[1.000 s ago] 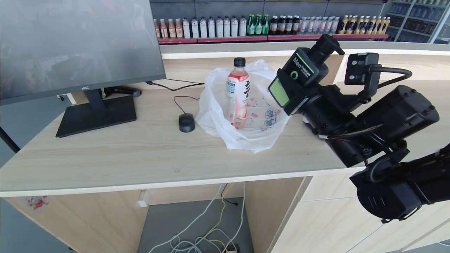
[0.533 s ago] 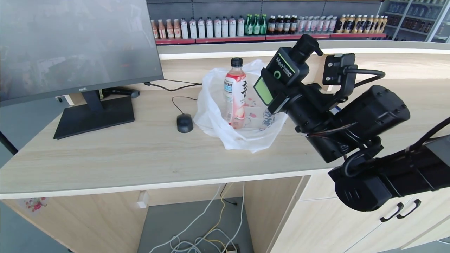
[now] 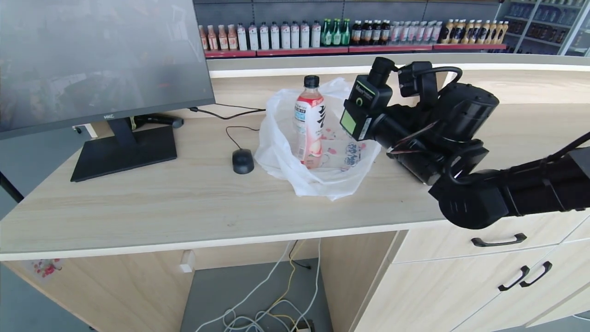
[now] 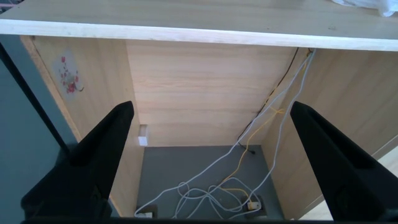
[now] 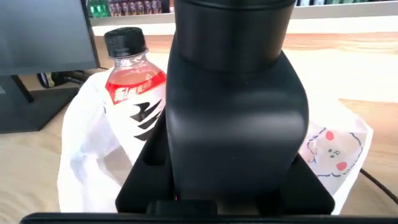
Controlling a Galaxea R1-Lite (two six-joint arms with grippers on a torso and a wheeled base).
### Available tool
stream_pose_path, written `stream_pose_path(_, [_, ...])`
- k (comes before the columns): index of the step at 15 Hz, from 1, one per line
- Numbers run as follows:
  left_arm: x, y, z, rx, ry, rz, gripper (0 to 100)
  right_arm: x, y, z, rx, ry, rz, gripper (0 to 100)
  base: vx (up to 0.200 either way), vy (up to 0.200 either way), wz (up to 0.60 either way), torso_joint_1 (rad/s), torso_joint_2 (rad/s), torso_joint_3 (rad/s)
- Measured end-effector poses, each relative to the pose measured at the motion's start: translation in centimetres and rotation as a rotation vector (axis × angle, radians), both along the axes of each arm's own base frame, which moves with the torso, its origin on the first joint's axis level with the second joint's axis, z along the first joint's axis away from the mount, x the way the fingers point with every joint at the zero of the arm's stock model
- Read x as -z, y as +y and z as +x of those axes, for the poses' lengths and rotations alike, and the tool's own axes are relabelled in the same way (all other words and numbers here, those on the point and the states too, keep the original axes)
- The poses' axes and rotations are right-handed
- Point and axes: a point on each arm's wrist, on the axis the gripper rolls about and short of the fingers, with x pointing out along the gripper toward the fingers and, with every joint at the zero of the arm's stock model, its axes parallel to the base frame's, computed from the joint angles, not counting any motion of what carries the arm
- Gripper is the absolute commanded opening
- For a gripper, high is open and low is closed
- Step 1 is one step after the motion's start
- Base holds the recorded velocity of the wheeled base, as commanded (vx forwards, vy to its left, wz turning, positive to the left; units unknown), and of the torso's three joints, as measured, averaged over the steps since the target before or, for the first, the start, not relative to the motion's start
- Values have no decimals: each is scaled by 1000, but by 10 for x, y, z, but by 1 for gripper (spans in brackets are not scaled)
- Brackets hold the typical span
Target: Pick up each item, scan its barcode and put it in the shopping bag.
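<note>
A black pump bottle (image 3: 364,102) with a green label is tilted in the air just right of the white shopping bag (image 3: 318,177), well above its rim. My right gripper (image 3: 385,131) is shut on it. In the right wrist view the black pump bottle (image 5: 233,124) hides most of the bag (image 5: 78,165) behind it. A pink drink bottle (image 3: 309,124) with a black cap stands upright inside the bag, and the right wrist view shows that drink bottle (image 5: 134,93) too. My left gripper (image 4: 211,162) hangs open higher than the counter edge, holding nothing.
A monitor (image 3: 92,60) on a black stand fills the counter's left side, with a dark handheld device (image 3: 159,121) behind the stand. A black mouse (image 3: 243,161) lies left of the bag. Drawers (image 3: 498,240) sit under the counter on the right, loose cables (image 4: 249,168) beneath it.
My right arm has carried the pump bottle to the left and farther out, up to the bag's right side. The bag and the drink bottle have stayed put.
</note>
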Motion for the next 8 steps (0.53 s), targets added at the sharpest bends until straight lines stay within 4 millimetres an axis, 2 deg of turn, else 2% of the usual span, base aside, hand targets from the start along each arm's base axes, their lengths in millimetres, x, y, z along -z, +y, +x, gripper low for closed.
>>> stream_pose_path(3, [0,0,0,0,0,0,100,-12,-19,17,67,-1,-39,0,0,0,0,0,0,0])
stream_pose_path(6, [0,0,0,0,0,0,100,-17,-23,34,89,-8,-38,0,0,0,0,0,0,0])
stream_pose_path(8, [0,0,0,0,0,0,100,-13,-20,45,93,3,-44,0,0,0,0,0,0,0])
